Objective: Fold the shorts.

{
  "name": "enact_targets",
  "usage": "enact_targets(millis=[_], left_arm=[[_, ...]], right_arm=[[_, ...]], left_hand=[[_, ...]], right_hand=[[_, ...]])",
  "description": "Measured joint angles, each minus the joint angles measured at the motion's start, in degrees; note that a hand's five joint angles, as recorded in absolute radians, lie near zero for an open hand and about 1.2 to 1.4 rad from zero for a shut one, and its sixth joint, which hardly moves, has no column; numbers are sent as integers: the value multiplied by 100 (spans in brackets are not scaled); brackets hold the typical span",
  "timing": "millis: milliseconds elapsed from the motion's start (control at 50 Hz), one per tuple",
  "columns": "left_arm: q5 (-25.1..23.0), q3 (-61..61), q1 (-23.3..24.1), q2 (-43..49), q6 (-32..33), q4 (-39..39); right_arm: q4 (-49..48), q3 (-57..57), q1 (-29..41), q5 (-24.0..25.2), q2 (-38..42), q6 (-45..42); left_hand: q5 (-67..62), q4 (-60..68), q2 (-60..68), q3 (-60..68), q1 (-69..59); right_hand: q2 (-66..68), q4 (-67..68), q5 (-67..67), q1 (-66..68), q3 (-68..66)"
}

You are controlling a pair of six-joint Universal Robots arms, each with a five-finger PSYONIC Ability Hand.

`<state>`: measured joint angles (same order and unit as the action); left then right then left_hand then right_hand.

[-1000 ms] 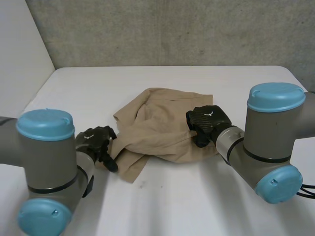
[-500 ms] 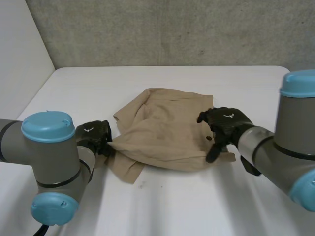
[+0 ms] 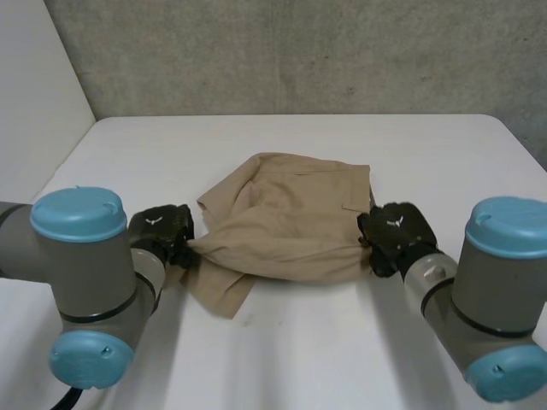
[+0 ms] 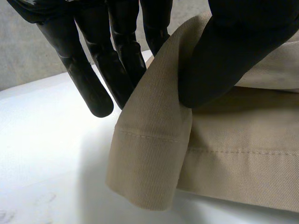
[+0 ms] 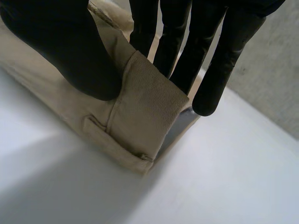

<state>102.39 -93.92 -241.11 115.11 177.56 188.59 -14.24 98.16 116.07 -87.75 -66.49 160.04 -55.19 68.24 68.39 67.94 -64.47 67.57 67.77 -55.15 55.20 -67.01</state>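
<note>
White table [image 3: 282,359]; shorts [image 3: 282,226] in left hand [image 3: 161,229], right hand [image 3: 395,232]

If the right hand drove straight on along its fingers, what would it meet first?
Probably the shorts, just past its fingertips; depth is unclear. The right hand pinches the shorts.

You have soft, even light that falls from above. The white table [image 3: 282,145] reads bright all round the shorts [image 3: 291,231], and the concrete wall [image 3: 299,51] behind them is dimmer and grey. The shorts throw only a thin, faint shadow on the table along their near edge. In both wrist views their folds are dark underneath, where lifted cloth shades the layer below.
</note>
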Motion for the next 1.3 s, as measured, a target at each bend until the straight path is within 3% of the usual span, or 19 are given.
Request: enact_targets(millis=[120,260,360,400,520,620,820,920,980,1140,1300], left_arm=[[-84,140,19,-469,638,-474],[-569,1001,28,-1981,1610,-1552],[-788,1692,5,-2689,1788,-2205],[-935,2278,-16,-3089,1856,-2813],[-1215,2886,-56,-3307,2026,-3616],[-1450,2740,-95,-2708,2213,-3825],[-1468,2787,-296,-423,2259,-3302],[-1425,3432,-526,560,2252,-2715],[-1363,4202,-606,990,2243,-2022],[-1053,5457,-529,637,2227,-333],[-912,4802,-330,-786,2189,136]], right_arm=[[181,-461,-10,5,-350,-277],[1288,-1558,-51,31,-1754,-871],[1926,-2312,-55,31,-2282,-1097],[2358,-2855,-74,33,-2573,-1224],[2897,-3339,-117,86,-2741,-1339],[3242,-3190,-88,157,-2139,-1467],[3074,-3027,-44,116,-382,-1559],[2413,-3308,-39,-20,346,-1440],[1497,-3590,-28,-245,662,-1278],[-765,-4217,-2,-660,324,-1077],[-1178,-4241,40,-627,-407,-1048]], left_hand=[[0,17,0,6,0],[0,17,14,24,0],[0,18,16,25,0],[0,18,16,25,0],[0,19,18,26,0],[0,19,19,26,0],[0,19,19,26,0],[0,19,20,26,0],[0,19,22,28,0],[0,20,22,29,0],[0,20,22,29,0]], right_hand=[[0,29,-19,0,-4],[0,44,-20,0,-4],[1,44,-20,0,-4],[1,44,-27,0,-4],[1,44,-34,0,-4],[1,44,-69,0,-4],[0,45,-69,0,-59],[1,45,-69,0,-59],[0,46,-69,0,-59],[0,46,-69,0,-59],[1,47,-69,0,-59]])
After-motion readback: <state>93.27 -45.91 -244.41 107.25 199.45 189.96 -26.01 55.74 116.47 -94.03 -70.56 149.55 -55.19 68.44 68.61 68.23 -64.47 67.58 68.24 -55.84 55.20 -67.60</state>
